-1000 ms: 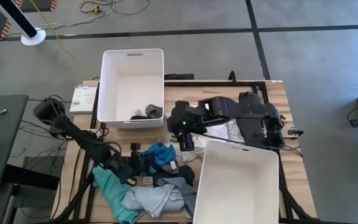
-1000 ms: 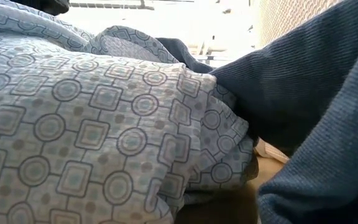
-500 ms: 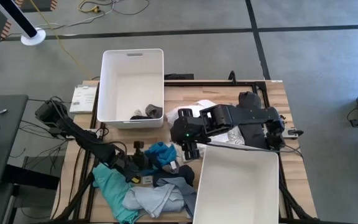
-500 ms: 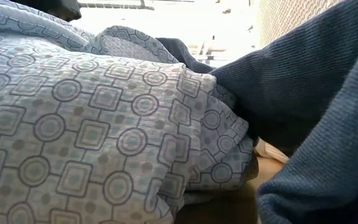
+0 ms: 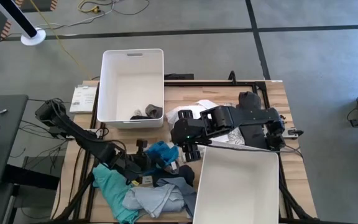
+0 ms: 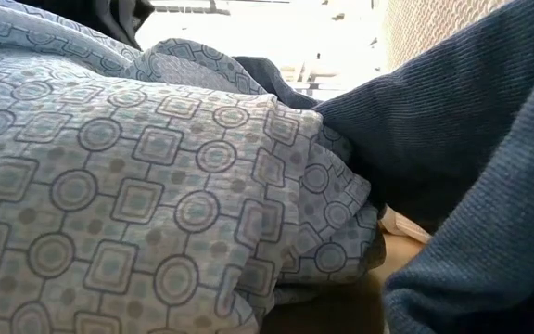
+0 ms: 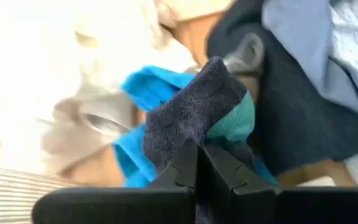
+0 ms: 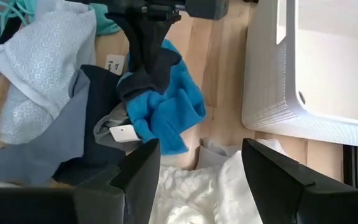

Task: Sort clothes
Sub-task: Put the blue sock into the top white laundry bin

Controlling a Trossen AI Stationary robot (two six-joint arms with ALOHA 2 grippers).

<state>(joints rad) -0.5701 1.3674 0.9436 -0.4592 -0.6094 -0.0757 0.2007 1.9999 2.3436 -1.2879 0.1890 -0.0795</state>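
The left claw (image 7: 201,163) is clamped shut on a dark grey knitted sock with a teal patch (image 7: 197,118) — just above the crumpled bright blue cloth (image 5: 160,151) on the wooden table (image 5: 222,90). The right claw (image 8: 201,163) hangs open beside that blue cloth, over rumpled white fabric (image 8: 185,180).

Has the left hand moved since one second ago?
Yes. In the high view the left hand has shifted a little to the right, toward the blue cloth, judged against the upper white bin. It is now shut on a dark sock.
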